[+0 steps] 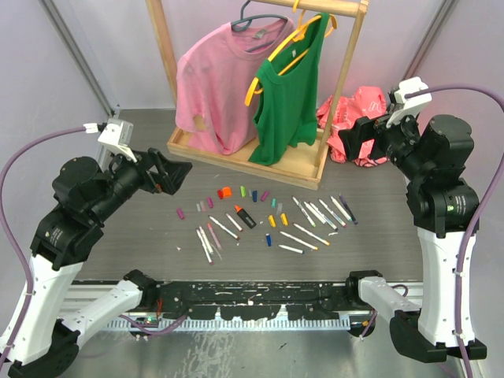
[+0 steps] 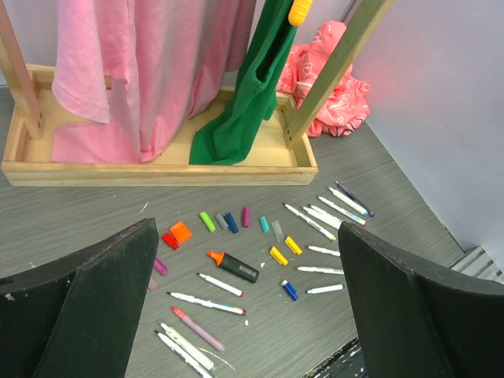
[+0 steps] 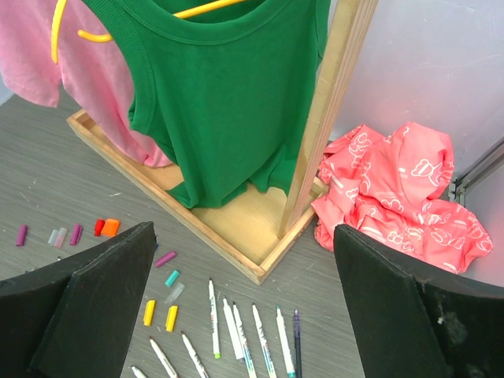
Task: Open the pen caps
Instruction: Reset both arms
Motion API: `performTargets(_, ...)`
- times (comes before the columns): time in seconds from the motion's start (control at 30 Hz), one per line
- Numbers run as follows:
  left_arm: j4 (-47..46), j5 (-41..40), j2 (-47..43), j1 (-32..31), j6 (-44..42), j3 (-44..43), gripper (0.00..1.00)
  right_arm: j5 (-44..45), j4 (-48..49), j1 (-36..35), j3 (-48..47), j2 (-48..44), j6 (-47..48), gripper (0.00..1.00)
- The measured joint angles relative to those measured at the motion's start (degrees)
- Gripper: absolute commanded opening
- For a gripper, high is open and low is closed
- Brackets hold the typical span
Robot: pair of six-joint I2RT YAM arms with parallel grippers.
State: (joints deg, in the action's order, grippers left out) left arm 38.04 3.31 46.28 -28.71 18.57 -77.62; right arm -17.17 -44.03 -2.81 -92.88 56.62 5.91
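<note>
Spread wide above the grey table (image 1: 142, 236), the black left gripper (image 1: 169, 175) is held clear of the small coloured plastic pen caps (image 1: 243, 190), which are scattered mid-table among thin white marker barrels (image 1: 312, 234). At right, the black right gripper (image 1: 356, 140) is likewise held agape, nothing pinched, beside a crumpled pink cloth (image 1: 346, 106).

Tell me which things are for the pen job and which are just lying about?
For the job: pen caps, markers.
Just lying about: pink shirt, green top, wooden rack, crumpled pink cloth.
</note>
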Motion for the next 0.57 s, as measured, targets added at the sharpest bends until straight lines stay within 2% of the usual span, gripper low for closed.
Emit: performTargets(0.57, 0.0, 0.0, 0.0, 0.0, 0.0, 0.4, 0.98, 0.4, 0.1, 0.0, 0.2, -0.1, 0.1, 1.0)
